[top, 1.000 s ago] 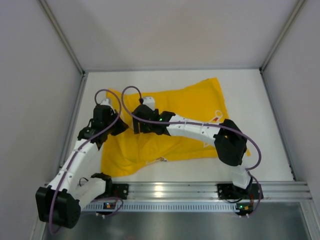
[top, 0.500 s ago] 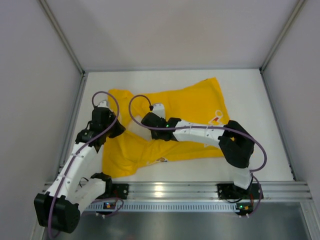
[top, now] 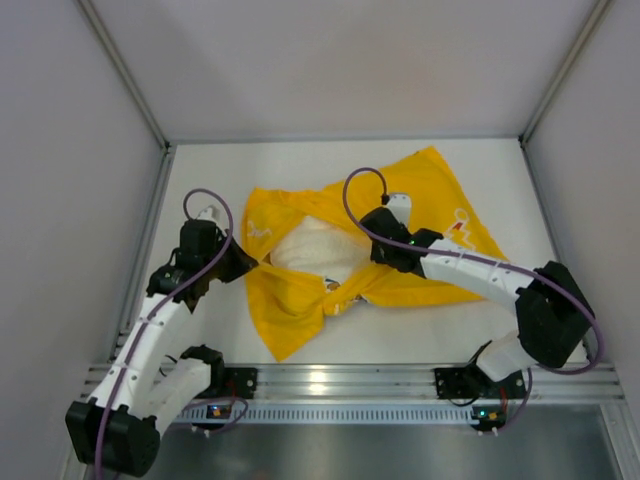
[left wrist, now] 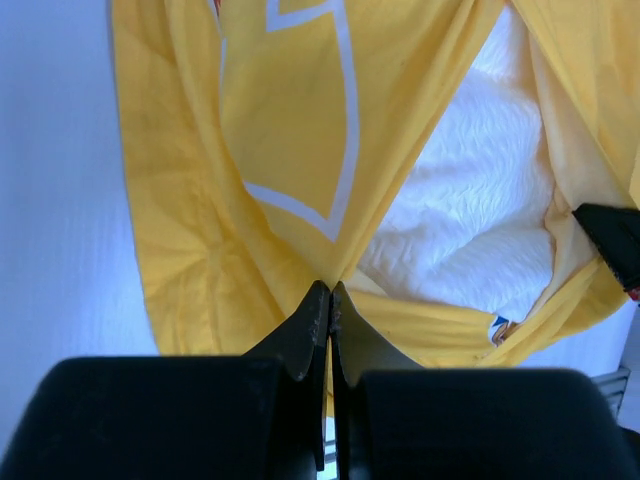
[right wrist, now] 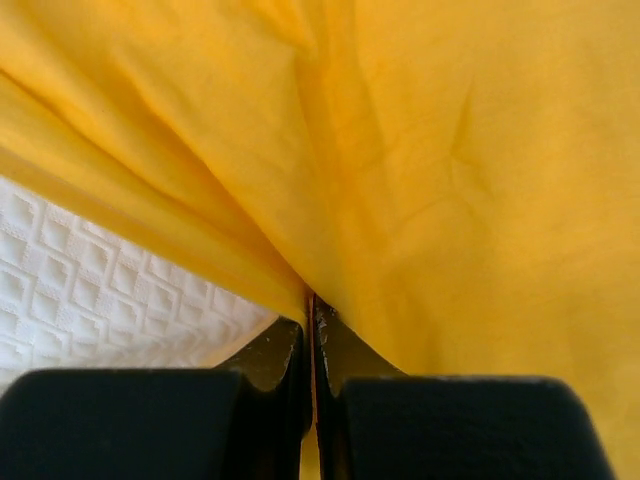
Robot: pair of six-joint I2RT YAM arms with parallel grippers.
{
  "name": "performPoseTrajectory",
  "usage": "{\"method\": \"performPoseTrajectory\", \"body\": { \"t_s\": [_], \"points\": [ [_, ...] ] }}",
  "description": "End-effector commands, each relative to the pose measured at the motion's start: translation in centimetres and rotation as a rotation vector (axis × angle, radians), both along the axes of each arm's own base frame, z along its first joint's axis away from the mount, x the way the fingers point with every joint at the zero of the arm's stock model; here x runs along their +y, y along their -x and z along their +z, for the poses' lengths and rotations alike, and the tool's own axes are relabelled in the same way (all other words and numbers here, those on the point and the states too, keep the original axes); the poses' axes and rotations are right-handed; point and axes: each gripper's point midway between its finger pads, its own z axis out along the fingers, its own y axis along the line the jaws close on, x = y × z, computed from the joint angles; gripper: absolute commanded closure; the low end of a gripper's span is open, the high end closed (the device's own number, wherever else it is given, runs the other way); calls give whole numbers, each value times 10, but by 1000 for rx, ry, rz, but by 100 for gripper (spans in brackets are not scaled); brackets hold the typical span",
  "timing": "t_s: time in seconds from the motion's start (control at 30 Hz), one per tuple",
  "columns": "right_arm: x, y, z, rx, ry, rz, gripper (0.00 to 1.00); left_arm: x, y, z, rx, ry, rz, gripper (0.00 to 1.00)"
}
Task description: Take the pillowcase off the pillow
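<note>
Pillowcase [top: 425, 190], one, yellow, lies mid-table with its opening spread between two grippers: left gripper [left wrist: 330, 292] pinched tight on the cloth at one side of the opening, right gripper [right wrist: 312, 300] clamped on a fold at the other. Pillow [top: 308, 248], one, cream and quilted, shows in the gap, the rest covered. Risk: thin cloth may slip from either pinch, or the pillow may drag along if the case snags round it.

White table top [top: 400, 335], grey enclosure walls [top: 340, 60] on three sides, ribbed aluminium rail [top: 340, 380] along near edge
</note>
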Motion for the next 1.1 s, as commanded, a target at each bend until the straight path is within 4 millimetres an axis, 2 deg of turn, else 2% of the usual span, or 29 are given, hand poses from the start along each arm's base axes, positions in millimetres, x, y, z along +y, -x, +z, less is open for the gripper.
{"method": "performPoseTrajectory", "body": {
  "t_s": [0.0,0.03,0.1,0.13,0.17,0.2,0.23,0.33,0.37,0.4,0.47,0.5,0.57,0.7,0.73,0.8,0.83,0.9,0.97,1.07],
  "points": [
    [-31,-11,12,-53,51,-17,100,3,0,0,-24,11,21,100],
    [-26,-12,12,-57,36,3,100,-3,3,-4,-19,42,-3,100],
    [-16,-10,2,-20,-10,34,100,-31,9,4,-37,186,-106,100],
    [-9,-13,2,-23,-37,48,100,-39,18,-3,-27,243,-136,100],
    [-2,-11,1,-12,-60,71,100,-55,30,0,4,358,-182,100],
    [2,-11,-4,-1,-65,78,100,-63,29,7,-41,417,-213,100],
    [5,-12,-5,-1,-77,83,100,-67,41,-6,-18,458,-231,100],
    [22,-13,-8,23,-103,146,99,-69,51,-19,8,479,-239,100],
    [35,-6,-7,37,-119,206,67,-68,52,-23,14,471,-237,100],
    [42,-3,0,18,-102,259,48,-67,53,-30,34,465,-228,100],
    [54,12,10,-18,-51,301,22,-66,53,-37,55,455,-221,100],
    [59,16,25,-53,-47,316,18,-64,52,-43,67,440,-211,100],
    [67,30,40,-95,-15,330,13,-62,51,-48,69,422,-210,100],
    [73,60,82,-182,13,355,10,-61,53,-55,72,403,-214,100],
    [83,71,87,-189,-2,402,10,-60,55,-59,83,399,-212,100],
    [101,79,99,-194,-32,471,10,-60,57,-62,86,398,-216,100],
    [112,87,101,-175,-51,524,10,-61,58,-61,85,403,-224,100],
    [129,89,107,-169,-49,567,11,-62,60,-56,70,416,-236,100],
    [138,96,110,-181,-27,590,11,-63,60,-51,55,425,-241,100],
    [165,103,103,-147,-43,671,12,-62,61,-47,43,420,-236,100]
  ]
}}
